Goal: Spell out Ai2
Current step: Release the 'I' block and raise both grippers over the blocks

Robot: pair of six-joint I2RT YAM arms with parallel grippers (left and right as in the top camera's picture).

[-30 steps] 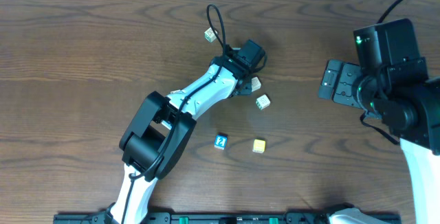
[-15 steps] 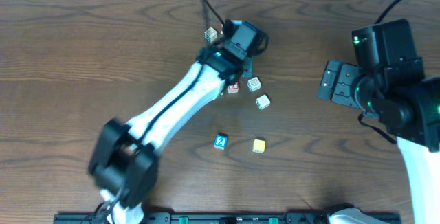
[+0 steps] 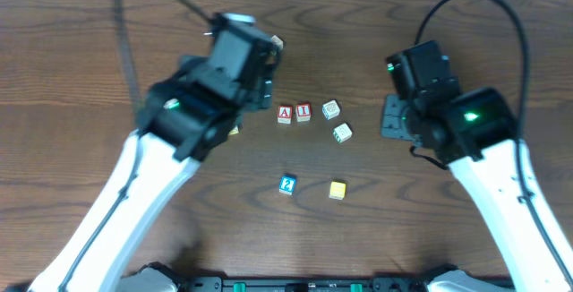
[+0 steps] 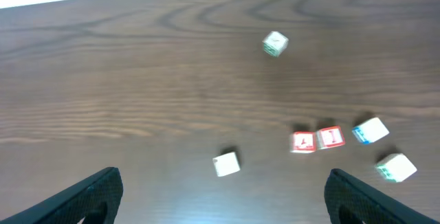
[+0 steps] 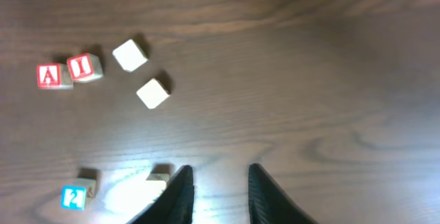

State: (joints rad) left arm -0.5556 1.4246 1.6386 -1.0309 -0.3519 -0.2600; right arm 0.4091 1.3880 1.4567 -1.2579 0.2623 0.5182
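Note:
The red-framed A cube point(image 3: 285, 114) and I cube point(image 3: 303, 112) sit side by side at mid-table, a small gap apart. They also show in the left wrist view as A cube point(image 4: 302, 142) and I cube point(image 4: 330, 137). The blue-framed 2 cube point(image 3: 286, 184) lies alone nearer the front, seen from the right wrist as the 2 cube point(image 5: 73, 196). My left gripper point(image 3: 267, 86) hovers up and left of the A, wide open and empty point(image 4: 223, 196). My right gripper point(image 3: 390, 117) stands right of the cubes. Its fingers point(image 5: 220, 170) are a narrow gap apart over bare wood.
A cream cube point(image 3: 330, 109) sits right of the I, a white green-marked cube point(image 3: 342, 132) just below it. A yellow cube point(image 3: 337, 190) lies right of the 2. A small white cube point(image 4: 225, 163) lies ahead of the left jaws.
The left arm has pulled back to the left and opened, leaving A and I side by side. The right arm has swung in toward the centre and its jaws have narrowed.

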